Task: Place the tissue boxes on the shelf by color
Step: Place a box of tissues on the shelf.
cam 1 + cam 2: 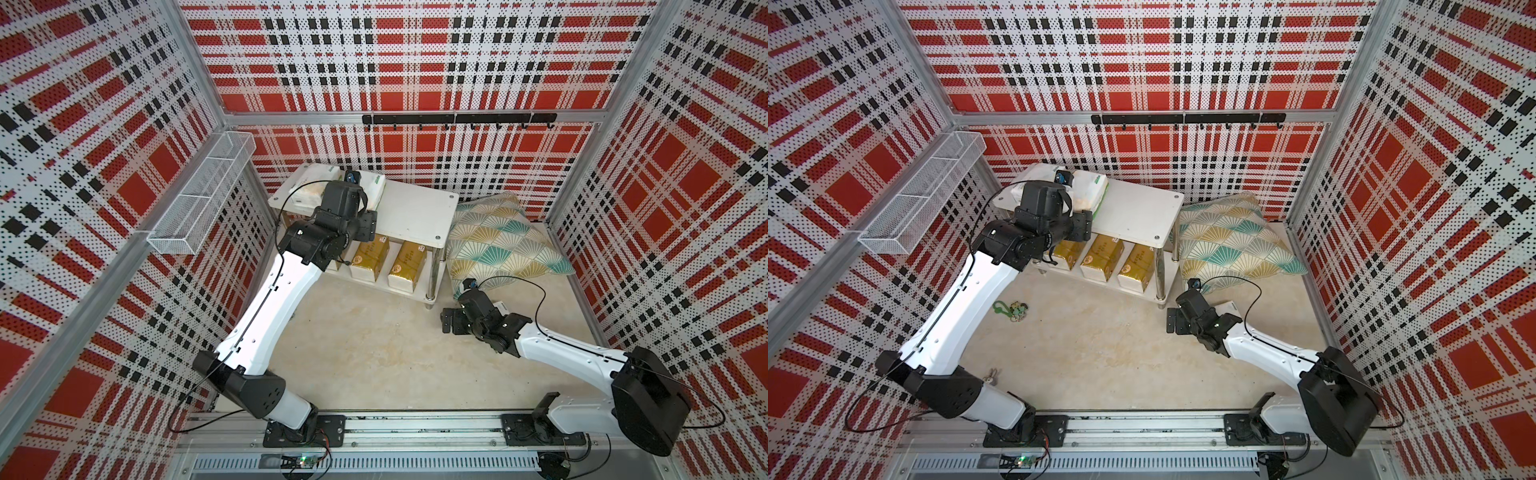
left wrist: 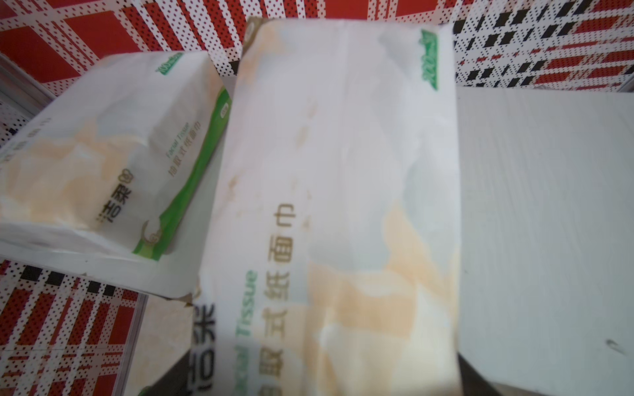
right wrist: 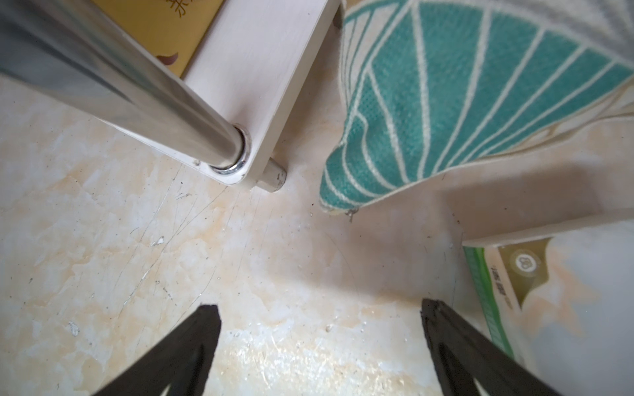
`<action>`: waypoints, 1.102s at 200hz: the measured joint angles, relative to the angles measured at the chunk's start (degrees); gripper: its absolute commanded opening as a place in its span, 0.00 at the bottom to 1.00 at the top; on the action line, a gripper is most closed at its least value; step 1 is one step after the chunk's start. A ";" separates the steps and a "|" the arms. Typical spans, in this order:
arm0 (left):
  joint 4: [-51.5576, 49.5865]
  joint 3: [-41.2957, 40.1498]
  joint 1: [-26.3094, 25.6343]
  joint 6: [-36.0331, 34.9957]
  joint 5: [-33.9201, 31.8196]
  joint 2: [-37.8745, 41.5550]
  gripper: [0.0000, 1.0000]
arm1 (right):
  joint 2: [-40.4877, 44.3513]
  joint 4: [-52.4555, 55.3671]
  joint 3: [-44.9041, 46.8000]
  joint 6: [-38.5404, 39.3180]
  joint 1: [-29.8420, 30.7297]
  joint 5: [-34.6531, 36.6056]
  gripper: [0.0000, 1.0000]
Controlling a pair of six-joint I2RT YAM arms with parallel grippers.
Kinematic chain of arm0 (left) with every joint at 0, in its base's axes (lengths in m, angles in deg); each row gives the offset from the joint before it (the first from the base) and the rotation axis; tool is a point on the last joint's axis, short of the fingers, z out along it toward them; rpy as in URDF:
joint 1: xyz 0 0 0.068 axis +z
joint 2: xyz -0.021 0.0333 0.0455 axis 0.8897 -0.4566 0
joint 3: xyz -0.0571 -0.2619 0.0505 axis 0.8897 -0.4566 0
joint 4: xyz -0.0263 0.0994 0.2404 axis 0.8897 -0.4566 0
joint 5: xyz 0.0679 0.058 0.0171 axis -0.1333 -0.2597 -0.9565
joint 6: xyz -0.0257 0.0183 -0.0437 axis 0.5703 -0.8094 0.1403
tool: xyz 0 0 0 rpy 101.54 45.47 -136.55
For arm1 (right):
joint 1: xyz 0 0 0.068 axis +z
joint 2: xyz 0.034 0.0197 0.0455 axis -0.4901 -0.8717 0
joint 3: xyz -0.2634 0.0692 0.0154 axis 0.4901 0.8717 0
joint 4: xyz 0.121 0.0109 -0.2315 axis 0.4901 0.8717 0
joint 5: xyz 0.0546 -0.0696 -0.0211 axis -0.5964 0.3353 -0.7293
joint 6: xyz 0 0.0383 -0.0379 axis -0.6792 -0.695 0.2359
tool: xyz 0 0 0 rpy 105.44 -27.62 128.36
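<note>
**Clamped on a white pack over the top board**

In both top views: shows the left gripper (image 1: 347, 193) over the upper board of the shelf (image 1: 415, 212), fingertips hidden under the wrist. Places the held white pack (image 1: 372, 191) under those fingers, on or just above the board; cannot tell which. Puts the second white pack (image 1: 303, 193) on the same board, just beside the fingers. Lines up three gold packs (image 1: 1102, 255) one tier below the left fingers. Sets the right gripper (image 1: 453, 320) low over the floor (image 1: 374, 353), with the third white pack (image 1: 500, 307) just beside it and the pillow (image 1: 498, 245) beyond it.

In the left wrist view: fills the frame with the held white pack (image 2: 343, 171), running out from between the fingers. Leaves only dark slivers of finger at its flanks, clamped on it. Lays the second white pack (image 2: 103, 154) askew to one side of the fingers and bare shelf (image 2: 542, 205) board to the other.

In the right wrist view: shows the right gripper (image 3: 320, 308) with fingers (image 3: 199, 343) spread wide and only bare floor (image 3: 240, 257) between. Sets the third white pack (image 3: 549, 308) just outside one finger; cannot tell whether touching. Places a chrome leg and lower-board corner of the shelf (image 3: 254, 68) beyond the other fingertip, and a pillow (image 3: 446, 120) corner ahead of the fingertips
</note>
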 measured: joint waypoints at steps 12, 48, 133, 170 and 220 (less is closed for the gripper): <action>0.48 0.33 0.72 -0.37 0.52 -0.74 0.75 | -0.26 -0.02 0.00 -0.02 0.13 0.02 1.00; 1.01 2.95 1.42 -1.25 2.19 -3.08 0.76 | -1.03 -0.15 -0.61 -0.07 0.44 0.00 1.00; -0.17 5.57 1.75 -1.09 2.43 -4.98 0.89 | -2.54 -0.59 -0.85 -0.35 1.03 0.00 1.00; -0.17 5.75 1.79 -1.44 2.21 -4.98 0.94 | -2.75 -0.63 -0.96 -0.46 1.55 0.00 1.00; -0.11 5.75 2.05 -1.64 0.76 -4.98 1.00 | -2.75 -0.98 -1.01 -1.05 1.88 0.02 1.00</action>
